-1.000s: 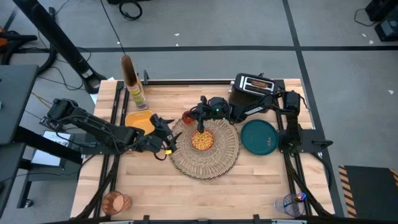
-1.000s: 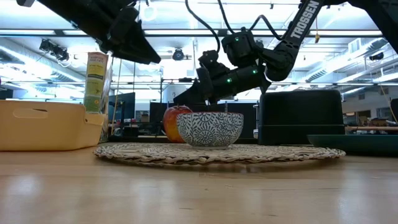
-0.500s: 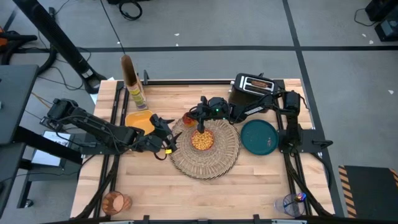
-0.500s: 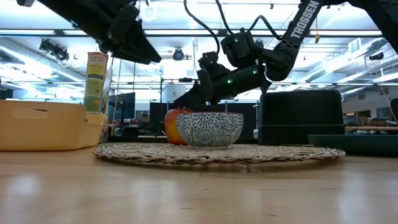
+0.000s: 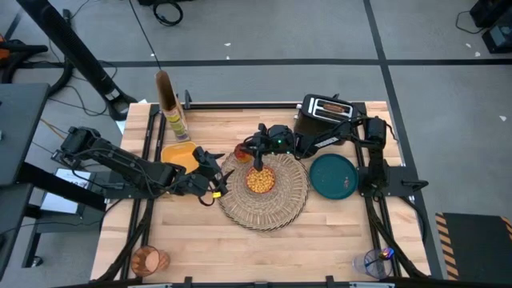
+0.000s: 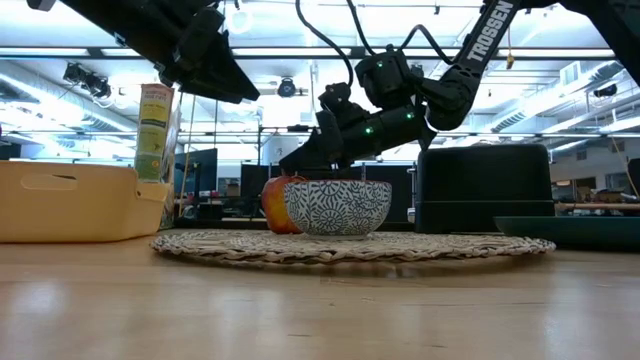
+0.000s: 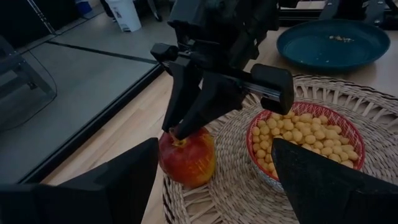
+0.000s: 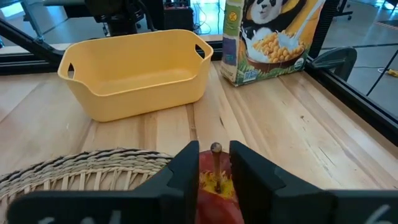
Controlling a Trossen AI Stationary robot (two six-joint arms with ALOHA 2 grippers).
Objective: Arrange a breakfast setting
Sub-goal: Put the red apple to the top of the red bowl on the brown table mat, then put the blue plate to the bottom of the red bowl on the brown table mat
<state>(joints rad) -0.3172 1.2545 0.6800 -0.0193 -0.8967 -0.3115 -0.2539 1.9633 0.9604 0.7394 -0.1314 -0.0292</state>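
Right tool opens around the apple's stem at the placemat's edge; little has visibly moved since the frames a second ago.

The red apple (image 7: 186, 157) sits on the rim of the woven placemat (image 5: 272, 210), just beside the patterned bowl (image 6: 337, 207) of yellow cereal, slightly lower than before. The right tool (image 8: 213, 163) has its fingers loosening on either side of the apple's stem. The left tool (image 5: 218, 182) hovers at the placemat's left edge with its fingers spread, its pose unchanged. The teal plate (image 5: 334, 175) lies on the desk right of the placemat, the yellow bin (image 8: 137, 71) and cereal box (image 8: 272, 37) behind to the left, and the black toaster (image 5: 324, 112) behind the plate.
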